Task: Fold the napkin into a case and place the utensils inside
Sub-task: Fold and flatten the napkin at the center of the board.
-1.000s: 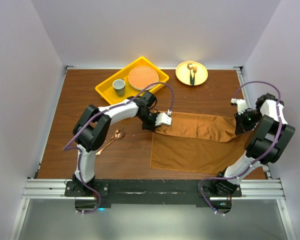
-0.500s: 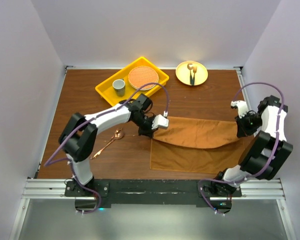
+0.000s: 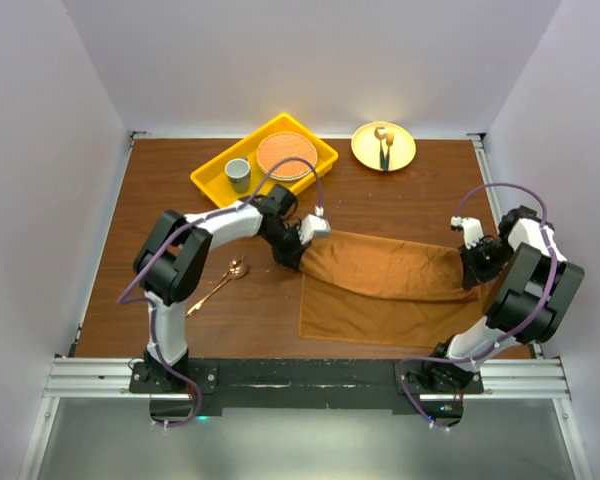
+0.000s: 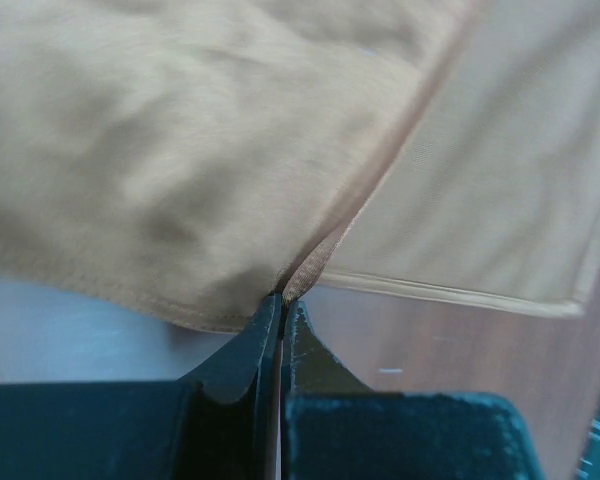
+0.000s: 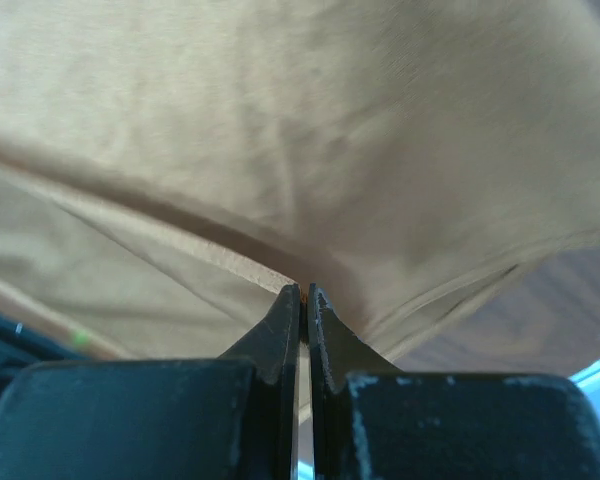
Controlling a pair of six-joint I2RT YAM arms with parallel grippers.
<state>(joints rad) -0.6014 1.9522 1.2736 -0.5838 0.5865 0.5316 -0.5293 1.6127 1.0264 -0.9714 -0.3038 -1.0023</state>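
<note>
The rust-brown napkin [image 3: 395,312] lies on the table's near right. Its far edge is raised and doubled over the lower layer. My left gripper [image 3: 302,250] is shut on the raised left corner, and the left wrist view shows the napkin [image 4: 180,150] hem pinched at the left gripper [image 4: 282,296] tips. My right gripper [image 3: 472,268] is shut on the right corner. In the right wrist view the napkin [image 5: 330,120] spreads out from the closed right gripper [image 5: 303,288]. The copper spoon [image 3: 220,281] lies on the wood left of the napkin. No folded case shows.
A yellow tray [image 3: 210,186] at the back holds a grey cup [image 3: 238,174] and a round orange disc [image 3: 285,155]. Back right of the tray, a yellow plate [image 3: 398,158] carries a dark-handled utensil [image 3: 385,150]. White walls enclose the brown table [image 3: 160,210].
My left gripper has stayed closed on the napkin's left corner and shifted slightly left. The right gripper moved a little inward. The cloth's raised edge now sags between them over the lower layer.
</note>
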